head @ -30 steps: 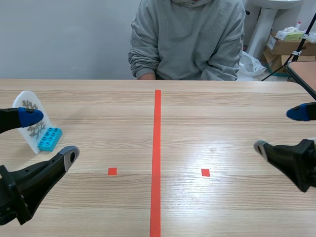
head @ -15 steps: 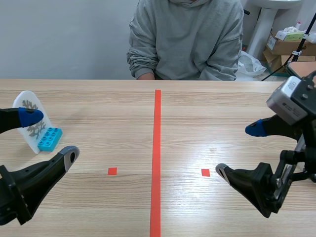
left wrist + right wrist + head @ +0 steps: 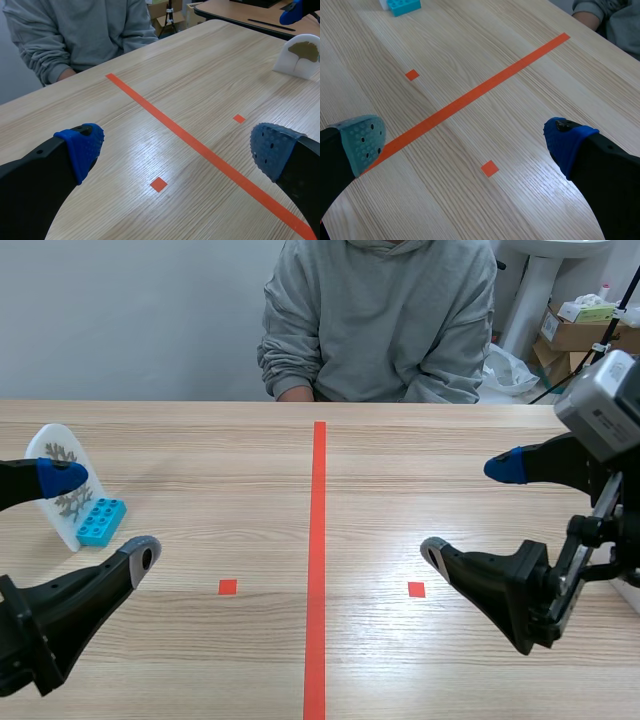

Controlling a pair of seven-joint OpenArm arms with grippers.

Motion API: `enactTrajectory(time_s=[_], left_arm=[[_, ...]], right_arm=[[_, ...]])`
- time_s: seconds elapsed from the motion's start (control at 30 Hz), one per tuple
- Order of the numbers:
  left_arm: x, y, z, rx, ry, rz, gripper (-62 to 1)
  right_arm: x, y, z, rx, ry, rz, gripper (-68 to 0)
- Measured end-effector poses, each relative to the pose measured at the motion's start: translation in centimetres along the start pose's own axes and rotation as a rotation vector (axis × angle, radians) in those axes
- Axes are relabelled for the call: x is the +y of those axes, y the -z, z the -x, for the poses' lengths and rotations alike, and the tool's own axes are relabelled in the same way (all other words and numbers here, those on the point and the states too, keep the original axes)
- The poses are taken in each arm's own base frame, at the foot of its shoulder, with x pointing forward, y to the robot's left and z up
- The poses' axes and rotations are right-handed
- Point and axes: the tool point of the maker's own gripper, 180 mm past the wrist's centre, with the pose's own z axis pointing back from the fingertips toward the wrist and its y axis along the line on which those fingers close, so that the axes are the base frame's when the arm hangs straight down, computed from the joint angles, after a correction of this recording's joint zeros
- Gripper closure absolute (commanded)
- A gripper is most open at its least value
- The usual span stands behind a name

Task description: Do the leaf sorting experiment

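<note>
A white card with a grey branching leaf stands in a light blue brick at the table's left. My left gripper is open around that spot, one blue pad in front of the card. The left wrist view shows the left gripper open with nothing between its fingers, and a second white card with a tan fan-shaped leaf far off on the right side. My right gripper is open above the right red square; nothing lies in the right gripper. The blue brick shows far ahead.
A person in a grey hoodie sits across the table. A red tape line runs down the middle, with small red squares on either side. Cardboard boxes stand behind at the right.
The right arm has come in from the right edge toward the middle, its gripper staying open. The left arm and the leaf card have not moved.
</note>
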Motion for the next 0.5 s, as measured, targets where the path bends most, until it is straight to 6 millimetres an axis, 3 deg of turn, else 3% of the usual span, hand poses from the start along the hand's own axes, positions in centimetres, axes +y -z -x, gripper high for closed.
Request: enactTrajectory(time_s=[0.27, 0.5], left_arm=[[0.0, 0.0, 0.0, 0.0, 0.0, 0.0, -62.3], [0.0, 0.0, 0.0, 0.0, 0.0, 0.0, -62.3]], right_arm=[[-1.1, -1.2, 0.2, -0.002, 0.009, 0.031, -67.9], [-3.2, -3.0, 2.9, 0.018, 0.107, 0.09, -67.9]])
